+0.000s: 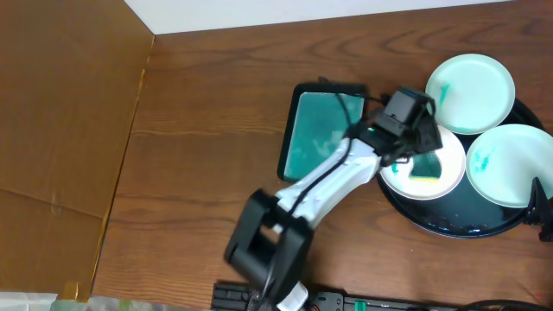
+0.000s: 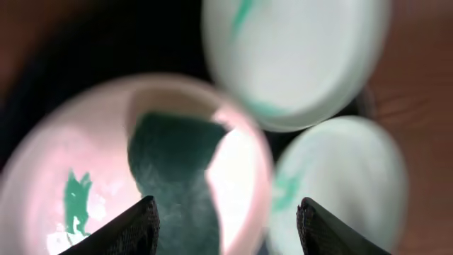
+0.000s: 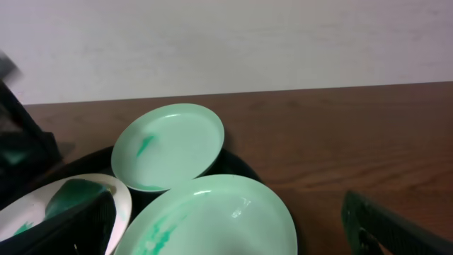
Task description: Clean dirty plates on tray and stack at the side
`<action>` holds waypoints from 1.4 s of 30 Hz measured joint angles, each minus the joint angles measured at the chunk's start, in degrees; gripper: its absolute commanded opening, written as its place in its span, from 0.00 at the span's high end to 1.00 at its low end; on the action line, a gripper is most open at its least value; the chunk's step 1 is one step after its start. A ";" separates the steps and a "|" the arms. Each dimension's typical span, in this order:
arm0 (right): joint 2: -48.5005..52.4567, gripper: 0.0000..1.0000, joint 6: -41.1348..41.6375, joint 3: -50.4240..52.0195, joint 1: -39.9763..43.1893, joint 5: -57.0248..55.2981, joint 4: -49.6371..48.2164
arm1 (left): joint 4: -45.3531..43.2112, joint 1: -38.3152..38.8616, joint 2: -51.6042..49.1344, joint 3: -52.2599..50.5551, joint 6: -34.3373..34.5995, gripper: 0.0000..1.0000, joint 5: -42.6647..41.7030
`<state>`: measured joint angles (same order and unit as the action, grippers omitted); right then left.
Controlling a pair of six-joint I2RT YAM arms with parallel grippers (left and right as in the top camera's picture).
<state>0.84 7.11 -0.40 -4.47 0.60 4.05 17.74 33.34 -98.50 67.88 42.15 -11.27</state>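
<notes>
The round black tray (image 1: 449, 226) at the right holds three white, teal-smeared plates: a far one (image 1: 471, 82), a right one (image 1: 510, 164) and a near-left one (image 1: 406, 183). A dark green sponge (image 1: 425, 164) lies on the near-left plate. My left gripper (image 1: 421, 142) hovers over that plate, open and empty. In the left wrist view its fingers (image 2: 230, 230) straddle the sponge (image 2: 177, 170) on the plate (image 2: 85, 184). My right gripper (image 1: 543, 207) is open and empty at the tray's right edge. In the right wrist view the right plate (image 3: 212, 219) shows between its fingers.
A smaller rectangular black-rimmed teal dish (image 1: 321, 130) lies just left of the tray. A brown cardboard sheet (image 1: 60, 112) covers the table's left side. The left arm stretches from the front edge across to the tray.
</notes>
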 measured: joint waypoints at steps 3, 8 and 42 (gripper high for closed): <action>0.00 0.01 0.00 0.00 0.00 0.00 0.00 | 0.07 -2.51 6.84 0.00 -1.79 0.36 0.59; 0.00 0.01 0.00 0.00 0.00 0.00 0.00 | 3.63 -9.66 17.05 0.00 -6.21 0.23 3.54; 1.73 0.01 1.22 -8.81 0.02 13.38 -27.98 | 19.76 -24.35 23.69 0.00 -9.42 0.19 11.28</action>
<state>2.57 8.34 -9.21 -4.45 13.98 -23.92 37.50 8.99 -74.81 67.88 32.73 0.01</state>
